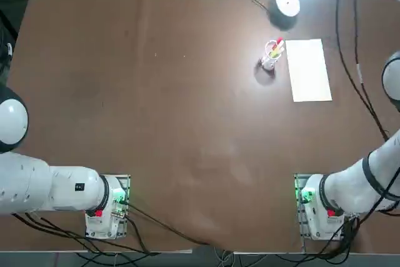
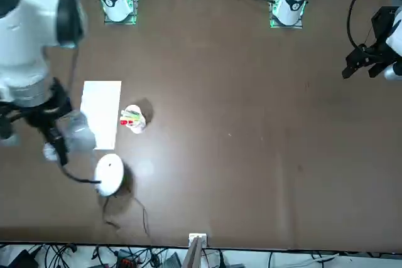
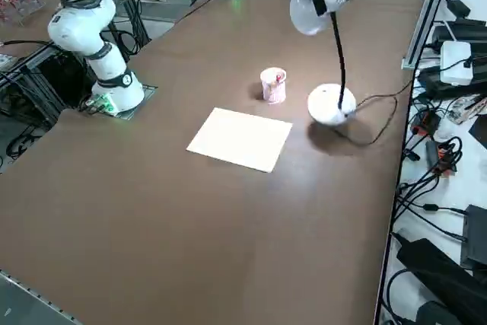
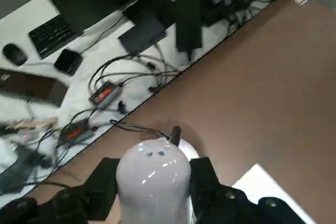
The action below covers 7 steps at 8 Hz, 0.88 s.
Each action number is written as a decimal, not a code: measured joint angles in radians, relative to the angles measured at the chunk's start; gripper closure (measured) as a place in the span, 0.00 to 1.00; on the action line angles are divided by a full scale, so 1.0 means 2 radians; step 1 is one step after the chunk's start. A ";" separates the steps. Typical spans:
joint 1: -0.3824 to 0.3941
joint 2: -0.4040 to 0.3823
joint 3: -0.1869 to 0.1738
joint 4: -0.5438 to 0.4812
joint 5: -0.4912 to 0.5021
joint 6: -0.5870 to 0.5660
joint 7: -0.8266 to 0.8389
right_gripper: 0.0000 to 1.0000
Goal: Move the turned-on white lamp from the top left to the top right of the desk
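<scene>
Grip: the right gripper (image 4: 153,195) pinches the glowing head of the small white desk lamp (image 3: 323,43).
Place: round base near the brown desk's (image 1: 156,104) far right corner.
Advice: lower gently, release only when the base sits flat.

cut off: lamp (image 1: 287,3) head at top edge | blurred: possibly cup (image 2: 132,119) contents

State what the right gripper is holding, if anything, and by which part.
The right gripper is shut on the lamp, clamping its rounded white head between the two fingers, while the disc base hangs above the desk.
</scene>
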 joint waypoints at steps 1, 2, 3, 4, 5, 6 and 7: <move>-0.043 0.005 -0.001 0.000 0.000 0.004 -0.029 0.26; -0.082 0.012 -0.001 -0.001 -0.004 0.005 -0.071 0.26; -0.117 0.022 -0.001 -0.001 -0.009 0.009 -0.117 0.26; -0.147 0.029 -0.001 -0.002 -0.014 0.014 -0.146 0.26; -0.167 0.034 -0.001 -0.002 -0.022 0.015 -0.162 0.26; -0.176 0.035 -0.001 -0.005 -0.027 0.015 -0.174 0.26; -0.178 0.034 0.000 -0.010 -0.030 0.015 -0.180 0.26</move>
